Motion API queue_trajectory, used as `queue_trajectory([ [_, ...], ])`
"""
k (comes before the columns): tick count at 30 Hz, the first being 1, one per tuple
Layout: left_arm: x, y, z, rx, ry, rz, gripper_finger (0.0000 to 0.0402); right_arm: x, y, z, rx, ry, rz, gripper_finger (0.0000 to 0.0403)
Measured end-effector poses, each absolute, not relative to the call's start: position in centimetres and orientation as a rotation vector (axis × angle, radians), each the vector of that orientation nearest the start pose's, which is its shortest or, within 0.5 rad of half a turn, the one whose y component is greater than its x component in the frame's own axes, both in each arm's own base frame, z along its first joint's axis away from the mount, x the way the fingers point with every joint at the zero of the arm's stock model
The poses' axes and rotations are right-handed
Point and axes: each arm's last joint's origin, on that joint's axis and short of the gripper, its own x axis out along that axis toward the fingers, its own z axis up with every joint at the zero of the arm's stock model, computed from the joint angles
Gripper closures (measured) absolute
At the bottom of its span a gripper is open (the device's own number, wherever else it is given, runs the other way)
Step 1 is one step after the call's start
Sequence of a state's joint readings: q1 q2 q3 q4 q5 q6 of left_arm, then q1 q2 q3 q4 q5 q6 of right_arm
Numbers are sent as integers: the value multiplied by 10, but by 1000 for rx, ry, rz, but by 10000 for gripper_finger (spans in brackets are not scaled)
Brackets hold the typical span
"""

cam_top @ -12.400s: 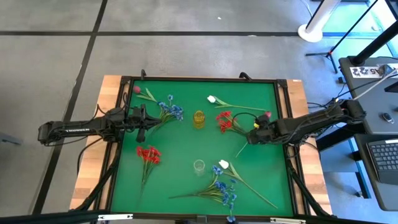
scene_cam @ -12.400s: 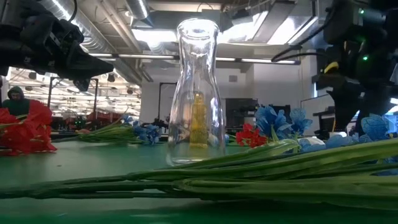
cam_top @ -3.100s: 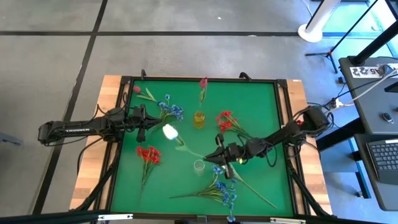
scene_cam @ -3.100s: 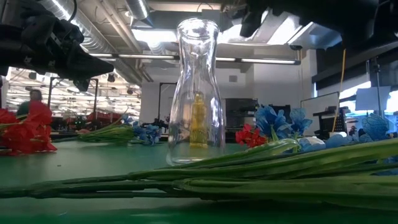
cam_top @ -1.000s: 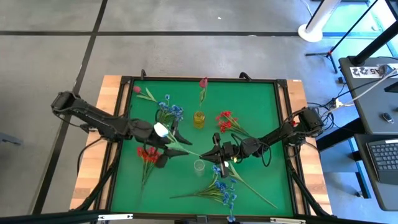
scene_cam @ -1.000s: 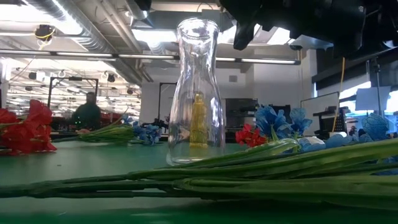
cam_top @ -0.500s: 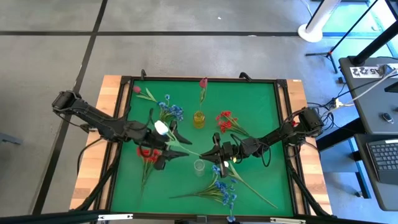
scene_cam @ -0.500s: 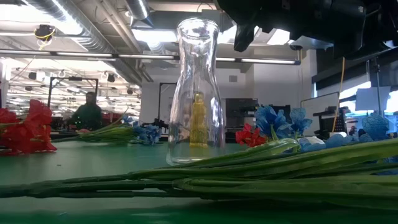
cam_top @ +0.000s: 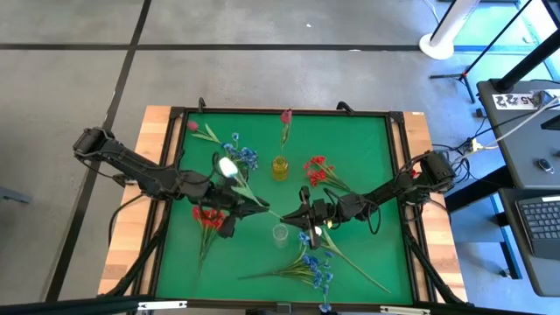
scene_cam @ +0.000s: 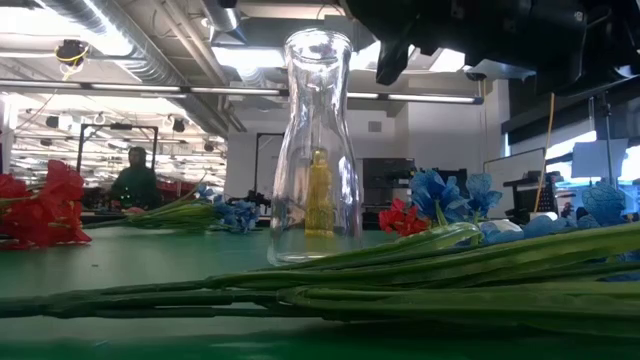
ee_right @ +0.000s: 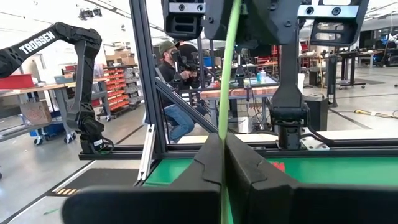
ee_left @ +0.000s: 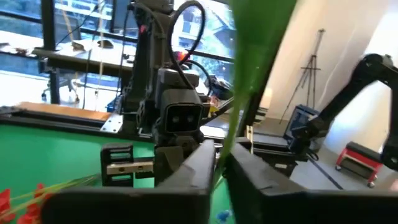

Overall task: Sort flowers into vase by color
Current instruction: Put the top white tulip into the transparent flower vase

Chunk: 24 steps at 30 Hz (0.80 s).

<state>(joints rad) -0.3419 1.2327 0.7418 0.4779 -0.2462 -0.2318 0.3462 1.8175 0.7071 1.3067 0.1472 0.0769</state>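
Green felt table [cam_top: 367, 140], workshop behind, a person [scene_cam: 130, 178] seated far off. Nearest me, blue flowers [cam_top: 315, 267] lie flat before the clear vase [cam_top: 280, 234]. Above that vase the right gripper [cam_top: 302, 215] pinches the white flower's stem [ee_right: 227, 74] hard, jaws pressed tight. And now the left gripper [cam_top: 260, 208] snaps closed on the same stem, just across from the right jaws; a moment ago it stood wide. The white flower [cam_top: 226, 166] tilts beyond the left jaws. That's a handover, I'd say. Farther off, the yellow vase [cam_top: 280, 167] holds the pink bud [cam_top: 286, 115].
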Motion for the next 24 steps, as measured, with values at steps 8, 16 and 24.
queue_trajectory([
  [8, 259, -85, 287, -269, 37, -38, 397, 323, 111, 185, 111, -151, 181, 348],
  [16, 259, -85, 286, -274, 44, -40, 399, 313, 107, 204, 59, -18, 161, 200],
  [24, 263, -88, 294, -273, 140, -72, 401, 279, 92, 238, 16, 172, 42, 111],
])
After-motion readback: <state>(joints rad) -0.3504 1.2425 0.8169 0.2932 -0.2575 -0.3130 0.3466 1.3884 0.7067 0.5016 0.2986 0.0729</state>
